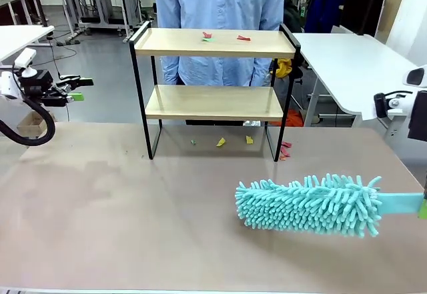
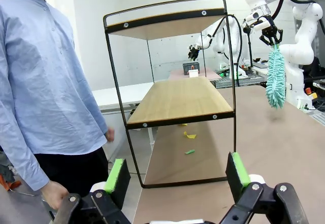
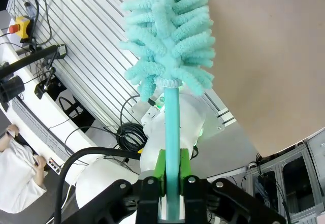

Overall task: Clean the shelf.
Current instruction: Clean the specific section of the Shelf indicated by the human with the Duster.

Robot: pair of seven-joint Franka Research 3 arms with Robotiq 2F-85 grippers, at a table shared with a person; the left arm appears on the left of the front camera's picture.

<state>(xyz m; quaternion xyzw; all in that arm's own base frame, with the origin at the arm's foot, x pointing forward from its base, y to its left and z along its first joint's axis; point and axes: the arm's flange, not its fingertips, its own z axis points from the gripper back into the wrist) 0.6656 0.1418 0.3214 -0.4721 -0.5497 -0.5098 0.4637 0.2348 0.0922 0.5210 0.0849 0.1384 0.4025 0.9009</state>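
Observation:
The shelf (image 1: pixel 215 43) stands at the table's far side, two light wooden boards in a thin black frame. Red and green paper scraps (image 1: pixel 208 36) lie on its top board; the lower board (image 2: pixel 179 99) looks bare. My right gripper (image 3: pixel 170 183) is shut on the handle of a teal fluffy duster (image 1: pixel 312 205). The duster hangs just above the table at the front right, well short of the shelf. In the left wrist view the duster (image 2: pixel 275 79) hangs from the right gripper (image 2: pixel 271 37). My left gripper (image 1: pixel 79 88) is open and holds nothing, off the table's left side, level with the lower board.
Yellow, green and pink scraps (image 1: pixel 221 142) lie on the brown table (image 1: pixel 100 201) under the shelf. A person in a light blue shirt (image 1: pixel 220 1) stands right behind the shelf, with both hands down at the sides. White tables stand at both sides.

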